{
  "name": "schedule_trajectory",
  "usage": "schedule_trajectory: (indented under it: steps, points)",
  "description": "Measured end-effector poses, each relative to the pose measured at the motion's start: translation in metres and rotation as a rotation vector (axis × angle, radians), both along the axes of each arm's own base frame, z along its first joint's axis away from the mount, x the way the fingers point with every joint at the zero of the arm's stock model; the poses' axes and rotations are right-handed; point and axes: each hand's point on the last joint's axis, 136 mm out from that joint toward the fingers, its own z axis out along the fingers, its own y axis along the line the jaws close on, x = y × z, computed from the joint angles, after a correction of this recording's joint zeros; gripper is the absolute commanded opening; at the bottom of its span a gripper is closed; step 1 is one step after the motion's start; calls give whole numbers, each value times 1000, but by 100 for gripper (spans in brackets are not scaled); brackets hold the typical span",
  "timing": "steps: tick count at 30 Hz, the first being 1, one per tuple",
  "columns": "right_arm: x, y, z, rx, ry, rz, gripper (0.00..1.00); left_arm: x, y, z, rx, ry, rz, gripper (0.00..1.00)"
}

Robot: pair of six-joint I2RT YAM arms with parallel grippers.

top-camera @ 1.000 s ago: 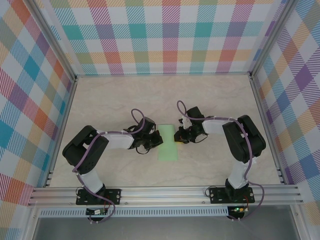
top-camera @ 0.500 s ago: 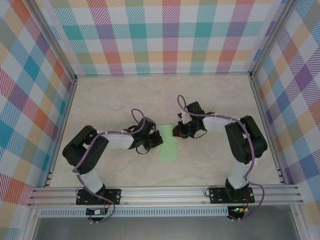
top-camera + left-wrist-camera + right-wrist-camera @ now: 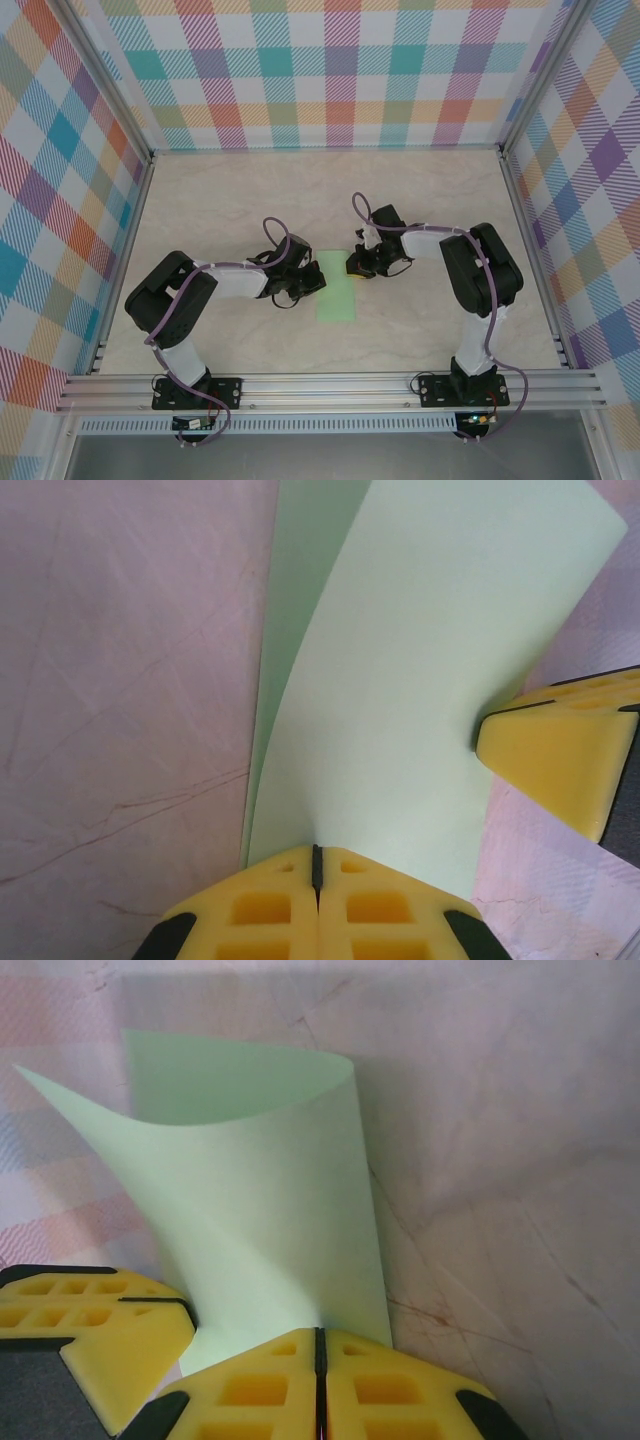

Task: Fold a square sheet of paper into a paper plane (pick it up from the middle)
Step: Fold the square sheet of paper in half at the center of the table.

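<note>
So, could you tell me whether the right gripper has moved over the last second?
Yes. The right gripper has shifted slightly left and toward the back wall, farther from its bolted base, its fingers shut on the square sheet of paper.

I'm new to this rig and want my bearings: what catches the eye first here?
A pale mint-green sheet lies on the table, curled over itself in a loose fold. The left hand and the right hand each pinch its edge from opposite sides, shut tight. Bright plaid walls ring the table.
</note>
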Motion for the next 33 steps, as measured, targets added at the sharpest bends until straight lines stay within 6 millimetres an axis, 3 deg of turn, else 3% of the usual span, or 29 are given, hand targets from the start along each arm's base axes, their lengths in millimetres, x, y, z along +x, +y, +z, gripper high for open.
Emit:
schedule_trajectory:
  steps: [7,13,21,29,33]
  points:
    - [3,-1,7,4,3,-4,9,0,0,0,0,0,0,0]
    - [23,2,23,31,-41,-19,9,0,0,0,0,0,0,0]
    - [22,-2,1,5,6,-27,9,0,0,0,0,0,0,0]
    - [23,-3,3,-2,11,-29,9,0,0,0,1,-2,-2,0]
    - [32,1,15,8,-2,-28,9,0,0,0,-1,-4,-2,0]
